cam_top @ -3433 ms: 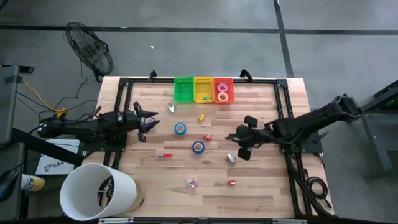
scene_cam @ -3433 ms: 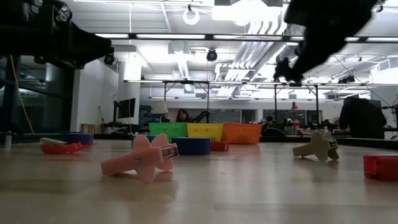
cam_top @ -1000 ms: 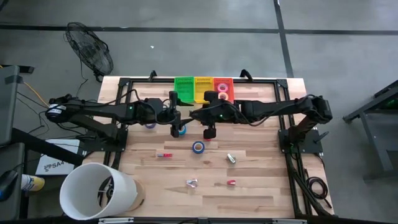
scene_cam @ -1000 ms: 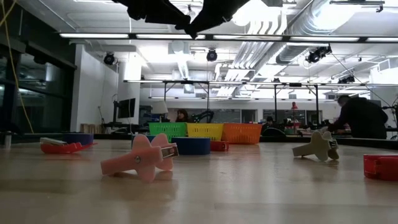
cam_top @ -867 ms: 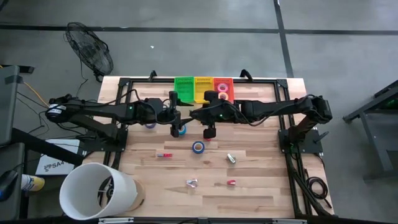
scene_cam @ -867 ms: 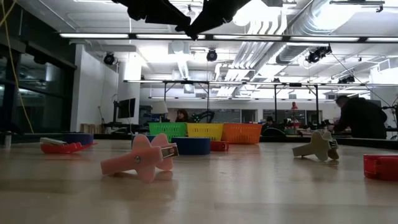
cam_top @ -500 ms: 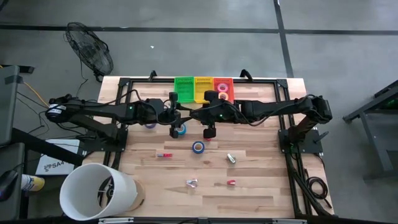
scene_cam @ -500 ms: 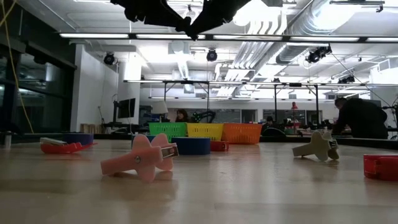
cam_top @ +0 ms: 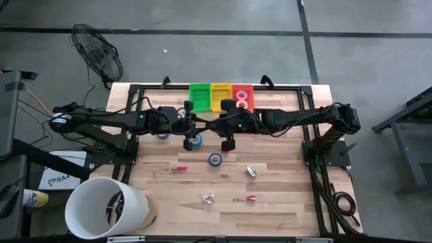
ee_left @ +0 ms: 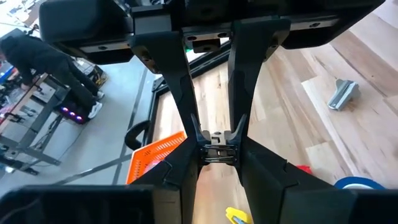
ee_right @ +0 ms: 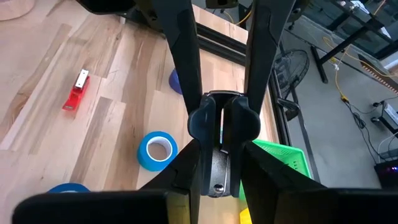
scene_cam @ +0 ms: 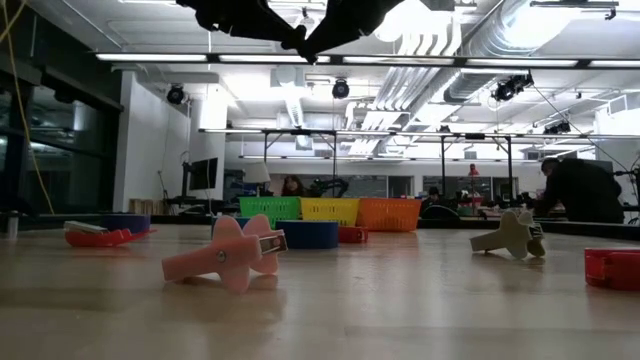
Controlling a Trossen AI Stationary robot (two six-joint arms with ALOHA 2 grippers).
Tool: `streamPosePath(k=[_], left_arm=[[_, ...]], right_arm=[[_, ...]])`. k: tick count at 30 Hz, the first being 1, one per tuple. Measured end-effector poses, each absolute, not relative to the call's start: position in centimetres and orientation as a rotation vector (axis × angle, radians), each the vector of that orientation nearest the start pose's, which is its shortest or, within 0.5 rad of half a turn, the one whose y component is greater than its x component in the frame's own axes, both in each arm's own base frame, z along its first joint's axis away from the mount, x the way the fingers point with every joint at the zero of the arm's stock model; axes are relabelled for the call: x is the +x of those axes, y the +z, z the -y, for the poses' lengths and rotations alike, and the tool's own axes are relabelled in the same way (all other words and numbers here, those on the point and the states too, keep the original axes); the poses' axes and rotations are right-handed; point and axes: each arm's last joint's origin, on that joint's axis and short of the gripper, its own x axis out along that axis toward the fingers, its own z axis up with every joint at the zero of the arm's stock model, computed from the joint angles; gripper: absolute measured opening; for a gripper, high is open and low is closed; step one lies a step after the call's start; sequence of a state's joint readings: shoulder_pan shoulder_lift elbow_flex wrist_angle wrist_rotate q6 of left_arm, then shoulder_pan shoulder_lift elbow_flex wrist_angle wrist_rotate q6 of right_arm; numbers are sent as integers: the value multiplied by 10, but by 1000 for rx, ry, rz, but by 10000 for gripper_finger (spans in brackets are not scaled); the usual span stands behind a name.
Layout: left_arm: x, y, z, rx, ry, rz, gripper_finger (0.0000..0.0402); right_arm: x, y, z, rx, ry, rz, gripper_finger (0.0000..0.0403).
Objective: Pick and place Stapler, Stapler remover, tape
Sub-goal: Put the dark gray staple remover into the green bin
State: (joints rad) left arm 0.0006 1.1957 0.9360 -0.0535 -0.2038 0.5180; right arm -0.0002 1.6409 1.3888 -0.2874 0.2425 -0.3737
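Left pincer (ee_left: pixel 217 144) pinches a small dark metal piece (ee_left: pixel 217 154) over my wooden table (cam_top: pixel 283 196), right pincer (ee_right: pixel 221 121) clenching a dark-handled silvery staple remover (ee_right: pixel 215 175), blue ring-shaped tape roll (ee_right: pixel 157 150) lying below.

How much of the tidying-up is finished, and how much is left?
Done: tape rolls lie in the orange basket. In hand: the right gripper has its jaws shut on a silvery piece, and the left gripper pinches a small metal piece. Left: blue tape, red stapler and pink remover on the table.
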Motion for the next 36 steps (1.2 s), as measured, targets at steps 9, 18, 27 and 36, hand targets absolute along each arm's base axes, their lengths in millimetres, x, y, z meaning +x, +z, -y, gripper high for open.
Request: streamPosePath(k=[9,18,27,36], left_arm=[[267,314,-6,537,111,-358,83],[267,314,-6,543,124,-361,83],[267,314,-8,550,176,-376,83],[263,311,-14,573,369,-466,83]], right_arm=[[373,314,7,-428,-127,-579,76],[372,314,7,-431,-147,-586,89],[369,314,2,-418,-269,-618,117],[343,321,13,-284,-357,-736,125]])
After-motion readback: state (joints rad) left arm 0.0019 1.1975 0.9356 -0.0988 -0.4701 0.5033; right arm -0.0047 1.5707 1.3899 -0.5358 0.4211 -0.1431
